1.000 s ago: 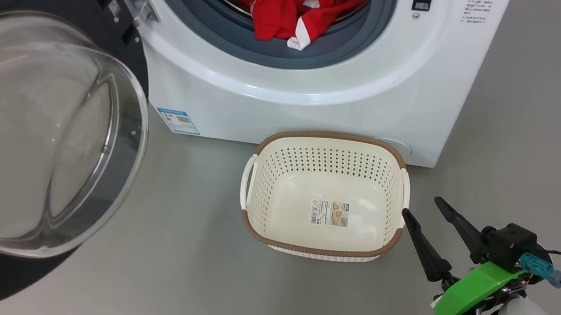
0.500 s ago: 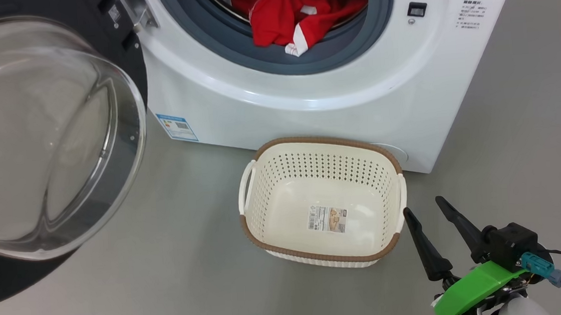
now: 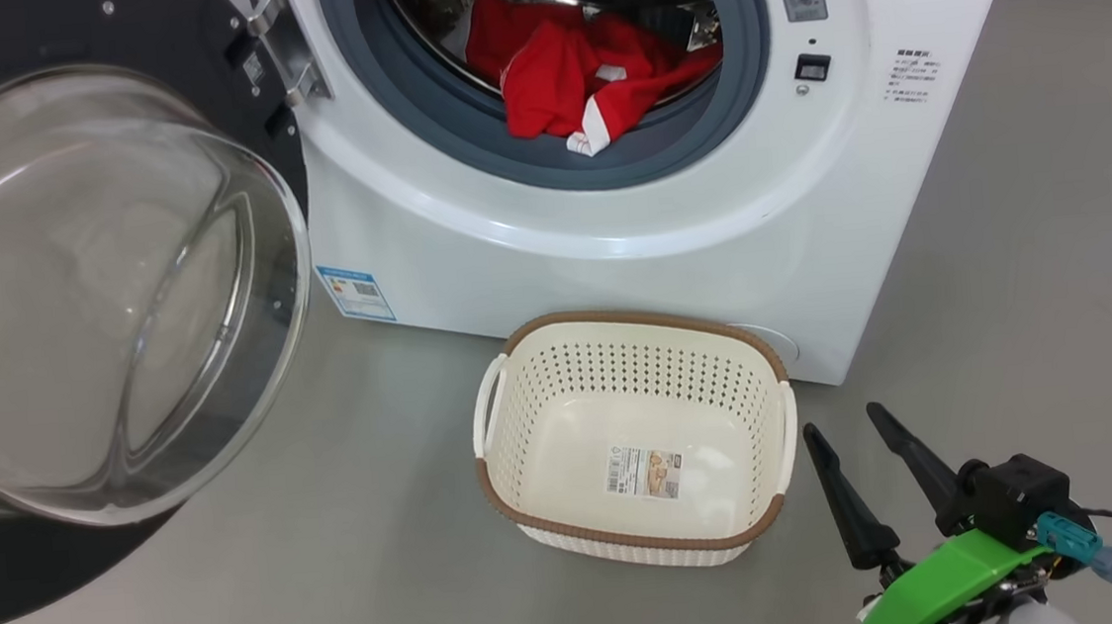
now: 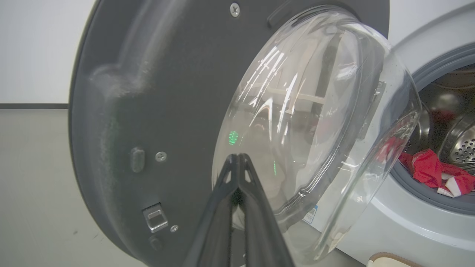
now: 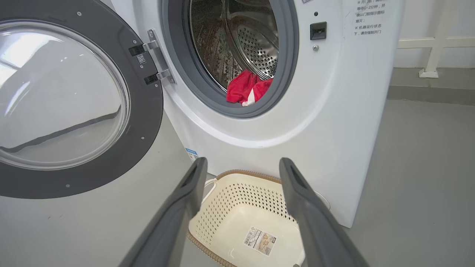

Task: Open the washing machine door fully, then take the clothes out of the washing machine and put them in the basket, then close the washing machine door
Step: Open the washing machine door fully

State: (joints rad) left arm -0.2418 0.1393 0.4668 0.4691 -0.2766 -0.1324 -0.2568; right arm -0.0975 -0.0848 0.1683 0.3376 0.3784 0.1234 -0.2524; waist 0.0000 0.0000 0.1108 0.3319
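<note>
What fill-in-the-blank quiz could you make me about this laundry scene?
1. The door of the machine stands ____.
2. The clothes inside the machine are mostly ____ in colour.
3. The basket in front of the machine is ____.
4. The right gripper is open; the left gripper is ____.

Missing words: open; red; empty; shut.

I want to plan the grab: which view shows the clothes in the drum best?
The head view: the clothes lie large and unblocked inside the washing machine. The right wrist view shows them smaller and farther; the left wrist view, partly, at its right edge.
</note>
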